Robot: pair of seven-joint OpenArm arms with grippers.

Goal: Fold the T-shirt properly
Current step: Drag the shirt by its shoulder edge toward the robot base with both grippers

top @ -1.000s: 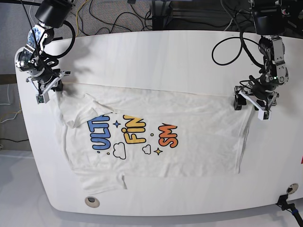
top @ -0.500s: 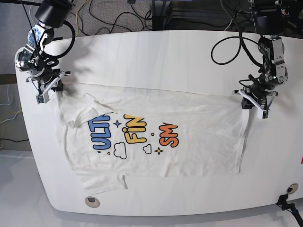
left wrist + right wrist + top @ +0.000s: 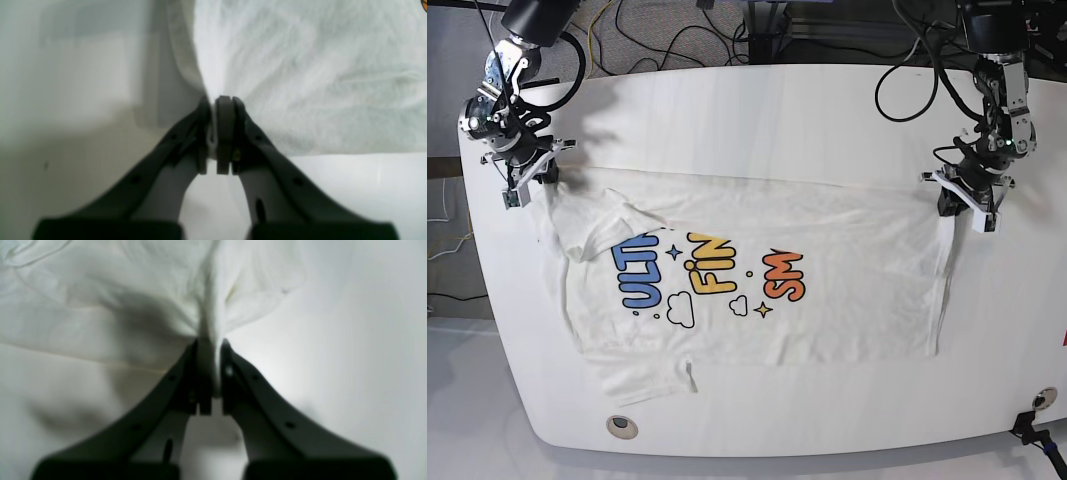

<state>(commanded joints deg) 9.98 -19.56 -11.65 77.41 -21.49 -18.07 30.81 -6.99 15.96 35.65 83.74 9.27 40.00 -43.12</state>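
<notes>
2 grippers hold the far edge of the T-shirt (image 3: 757,290), and a lengthwise fold already shows (the print faces up, partly covered), so I judge the task to be past its opening stage: one fold is made, and the remaining folds are left to do.

At the worktop's (image 3: 757,110) far left corner, the right gripper (image 3: 524,180) is clenched on a bunched corner of the white cloth; in its wrist view the fabric (image 3: 210,323) is gathered into a ridge that runs straight into the closed jaws. A sleeve (image 3: 592,225) beside it lies rumpled, and another sleeve (image 3: 642,380) sticks out toward the near edge, creased.

Through the middle, the shirt lies flat on the worktop, its far edge pulled into a taut line between the 2 grips. The letters (image 3: 712,275) are turned sideways, each word running from the near side toward the far side.

Near the right edge, the left gripper (image 3: 967,205) is likewise clamped on cloth; its wrist view shows a thin white layer (image 3: 213,133) pinched between the pads, with the shirt fanning away from it.

The long axis runs left to right across the worktop, roughly parallel to its far edge. Judging by the sleeves on the left, the shoulder end points to the left edge and the hem to the right.
</notes>
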